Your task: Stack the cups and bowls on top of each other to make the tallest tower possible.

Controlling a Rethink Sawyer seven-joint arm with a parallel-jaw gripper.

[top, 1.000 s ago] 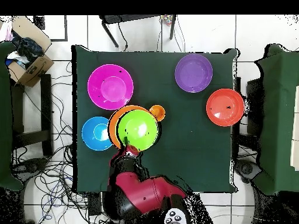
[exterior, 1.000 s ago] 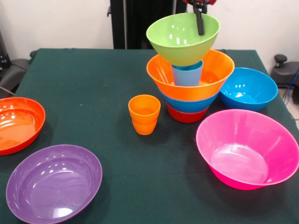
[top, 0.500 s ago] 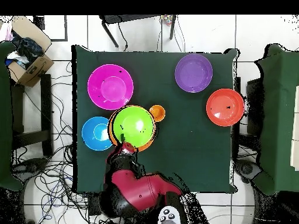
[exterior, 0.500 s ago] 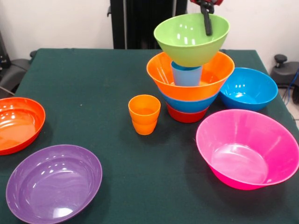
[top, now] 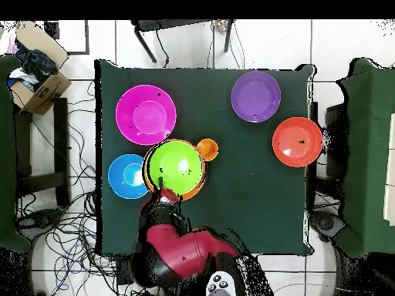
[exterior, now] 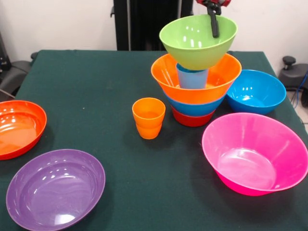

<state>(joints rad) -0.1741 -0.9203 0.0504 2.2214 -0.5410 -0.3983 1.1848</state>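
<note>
Front and overhead views of the dark green counter (exterior: pixel 86 82). The tower (exterior: pixel 195 89) stands right of centre in the front view: a red-orange bowl (exterior: pixel 191 119) at the base, a blue bowl (exterior: pixel 193 108) nested in it, and a wide orange bowl (exterior: pixel 196 79) on top, with the light blue cup (exterior: pixel 192 77) upright inside the orange bowl. The lime green bowl (exterior: pixel 198 41) sits directly above the light blue cup, tilted slightly, its underside at the cup's rim; contact cannot be confirmed. The gripper (exterior: pixel 213 21) enters from the top edge, its jaws pinching the far rim of the lime green bowl, one dark finger (exterior: pixel 214 26) lying inside the wall. Overhead, the lime green bowl (top: pixel 177 166) covers most of the tower, and the red arm (top: pixel 179 250) reaches in from the bottom. A single orange cup stands just left of the tower, apart from it. A second blue bowl (exterior: pixel 256 91) lies close beside the tower on its right. The large pink bowl (exterior: pixel 255 153) sits near the front right, the purple bowl (exterior: pixel 55 188) front left, and a second red-orange bowl (exterior: pixel 18 127) at the left edge.
</note>
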